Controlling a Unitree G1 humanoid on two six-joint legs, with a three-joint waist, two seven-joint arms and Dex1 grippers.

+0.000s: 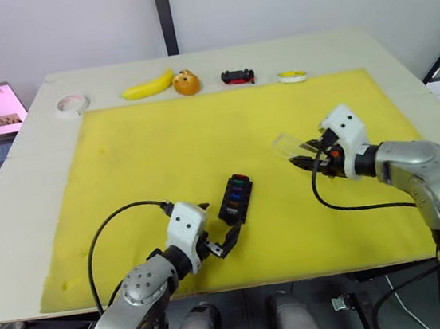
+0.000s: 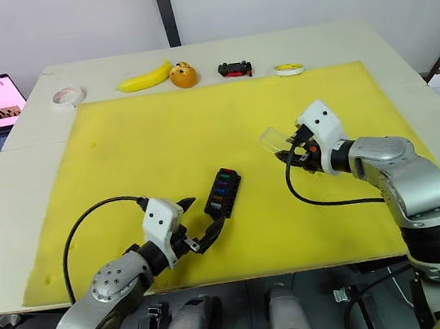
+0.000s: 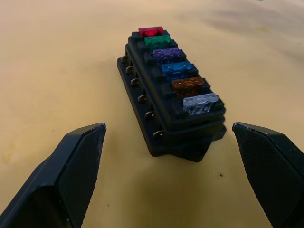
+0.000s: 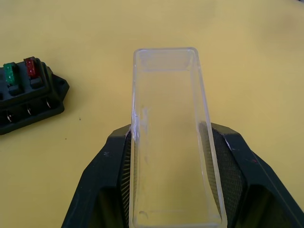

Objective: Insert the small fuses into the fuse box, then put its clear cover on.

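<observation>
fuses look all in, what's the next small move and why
Probably carry the clear cover, clamped in the right gripper, over to the fuse box. All six fuses sit in their slots, and the box is uncovered with the open left gripper beside it.

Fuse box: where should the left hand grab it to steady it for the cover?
Probably across the long side walls of the fuse box, coming in from its near short end, low to the mat. The left hand is open and lined up just short of that end. The small fuses stand along the top, so keep the top free for the clear cover.
</observation>
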